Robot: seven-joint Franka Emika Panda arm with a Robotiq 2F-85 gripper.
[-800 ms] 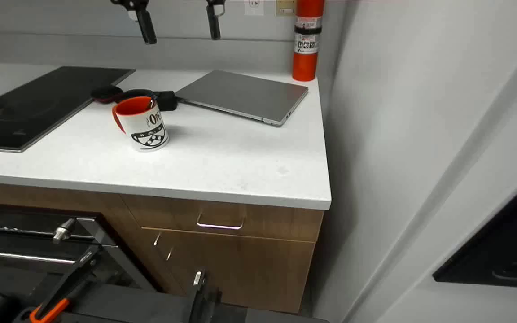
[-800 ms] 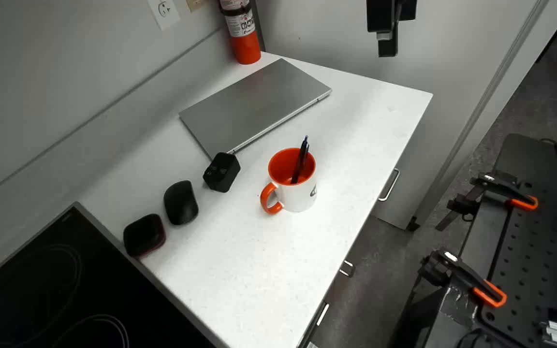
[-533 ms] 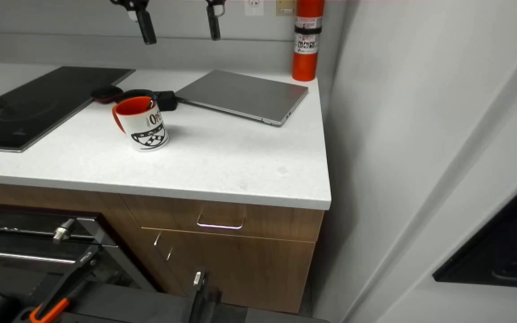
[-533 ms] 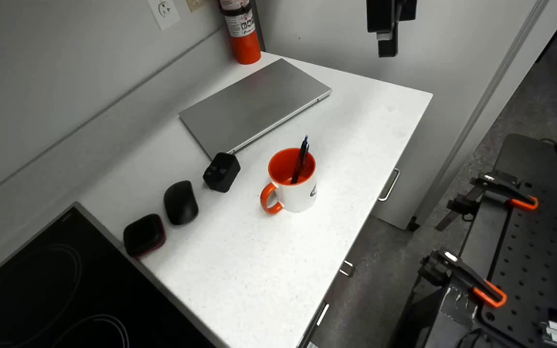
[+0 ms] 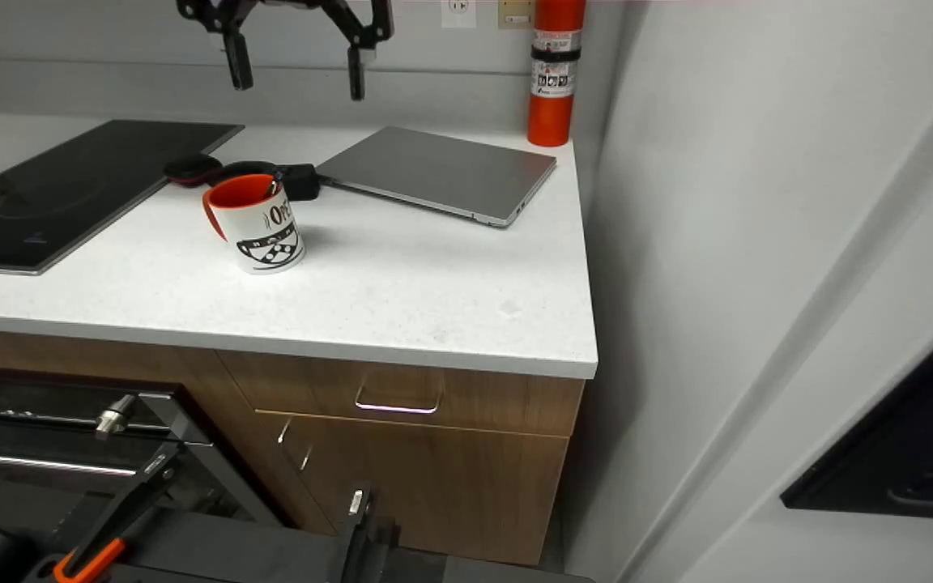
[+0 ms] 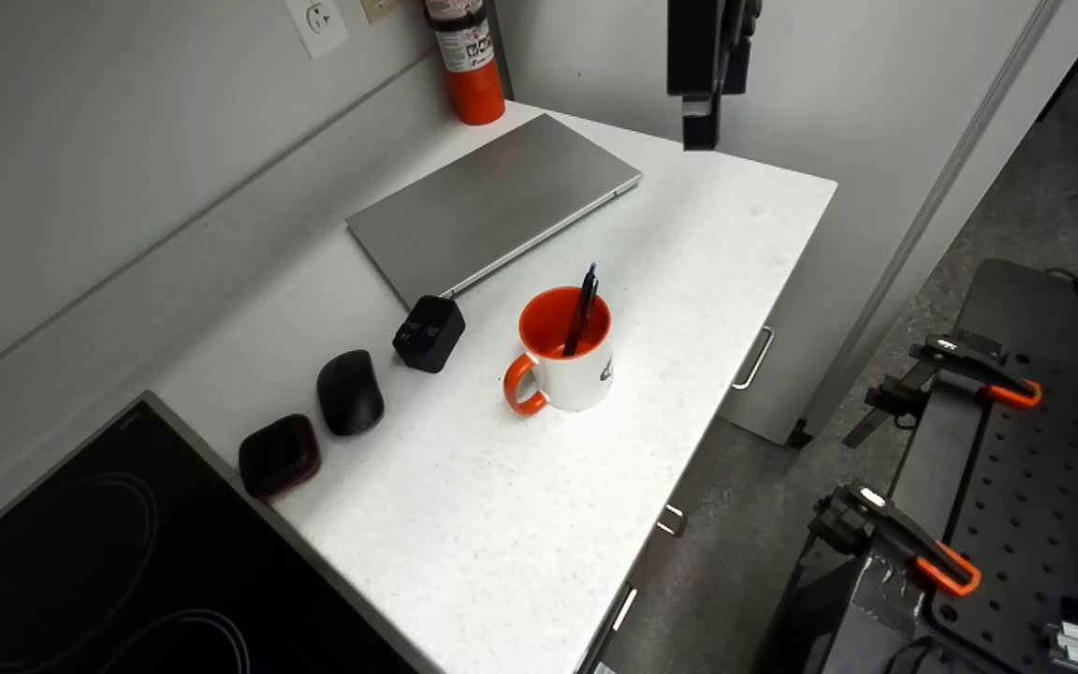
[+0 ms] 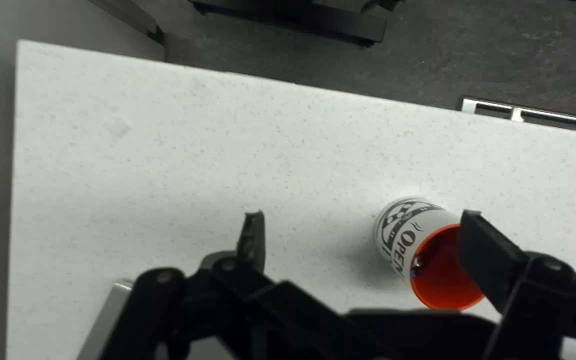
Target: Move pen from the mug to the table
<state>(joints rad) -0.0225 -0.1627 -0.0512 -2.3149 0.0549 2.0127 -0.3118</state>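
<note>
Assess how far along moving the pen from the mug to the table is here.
Already done: none of the transfer, as the pen sits in the mug. In hand: at most the approach, it seems; the pincer hangs open above the table, apart from the pen, holding nothing. Left: gripping the pen, lifting it out and laying it on the table.

On the table (image 6: pixel 464 524) the mug (image 6: pixel 586 379) is standing, and inside it the pen (image 6: pixel 582 314) is standing tilted — with its upper end above the rim. In an exterior view, to the left of the mug, a block (image 6: pixel 429 334), a mouse (image 6: pixel 350 393) and a case (image 6: pixel 279 456) are lying in a row towards the cooktop (image 6: pixel 52 524). Behind the mug the laptop (image 6: pixel 497 206) is lying, and behind it — in the back corner — the extinguisher (image 6: pixel 478 94) is standing. The gripper (image 5: pixel 300 91) is hanging above the table, apart from the mug.
</note>
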